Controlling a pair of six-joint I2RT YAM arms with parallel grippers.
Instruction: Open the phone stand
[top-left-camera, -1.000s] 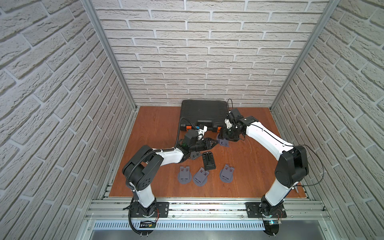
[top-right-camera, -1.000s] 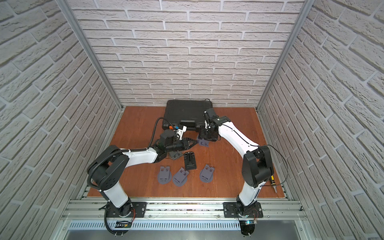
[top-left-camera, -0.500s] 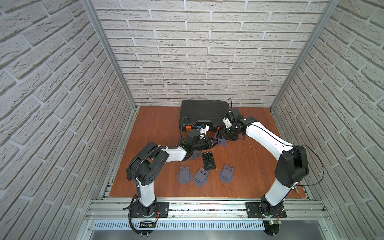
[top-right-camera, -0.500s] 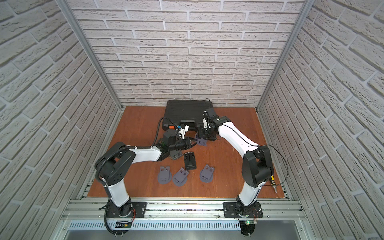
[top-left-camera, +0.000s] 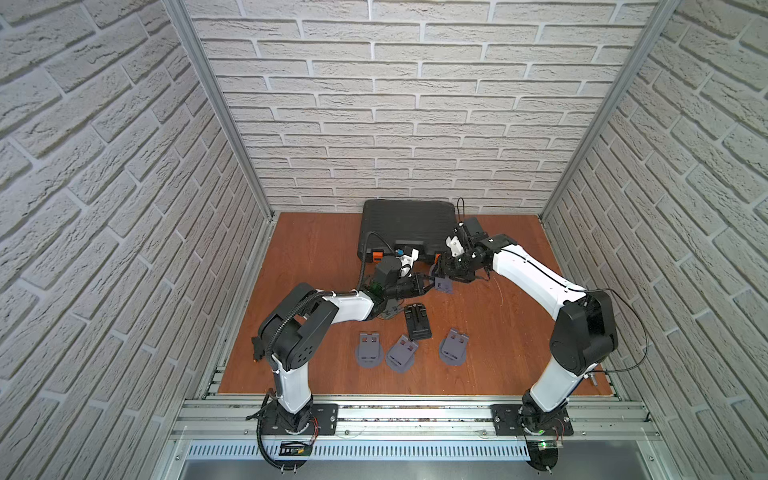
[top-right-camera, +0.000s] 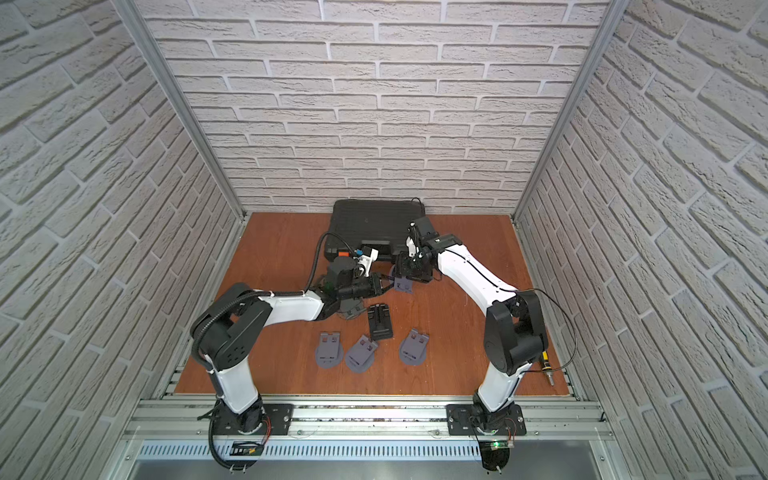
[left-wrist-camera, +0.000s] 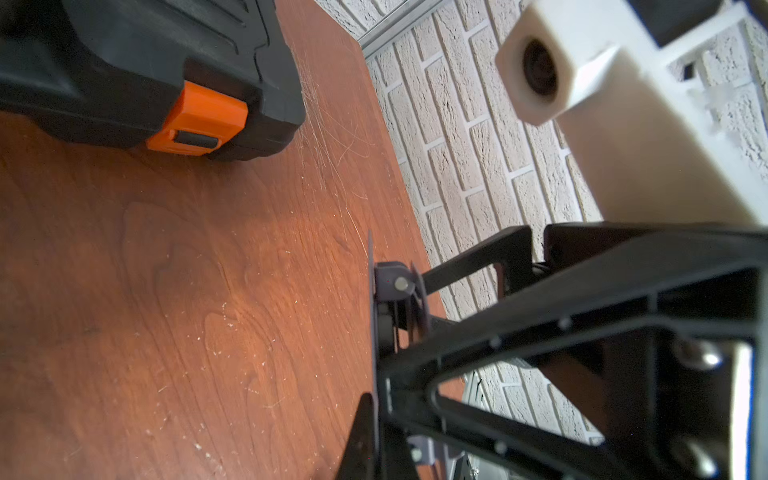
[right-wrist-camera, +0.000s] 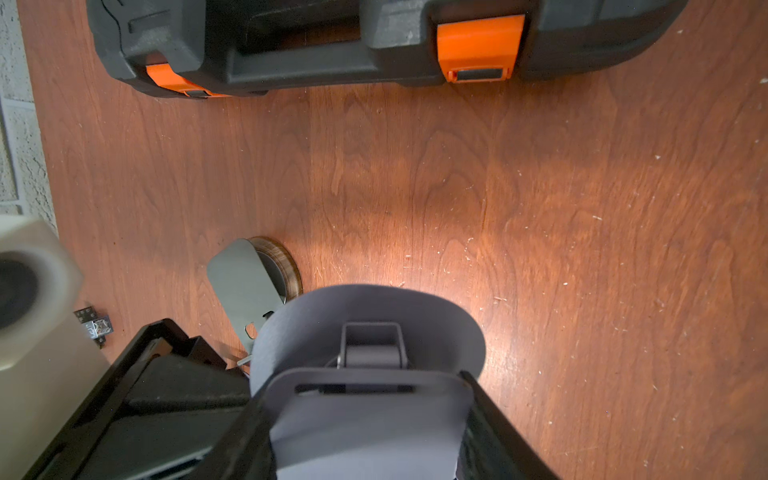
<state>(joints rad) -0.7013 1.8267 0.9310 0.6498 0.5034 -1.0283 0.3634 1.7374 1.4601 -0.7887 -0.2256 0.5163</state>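
Clamped fully shut at the left with the left gripper (top-left-camera: 424, 285) on a thin plate edge of the phone stand (top-left-camera: 444, 284), likely for a pulling point against the hinge. Kept between the two arms, just in front of the black case (top-left-camera: 405, 224), within reach of both. Braced from the right in the right gripper (right-wrist-camera: 365, 415), jaws part-spread across the other plate, probably as anchor. Not yet fully unfolded.
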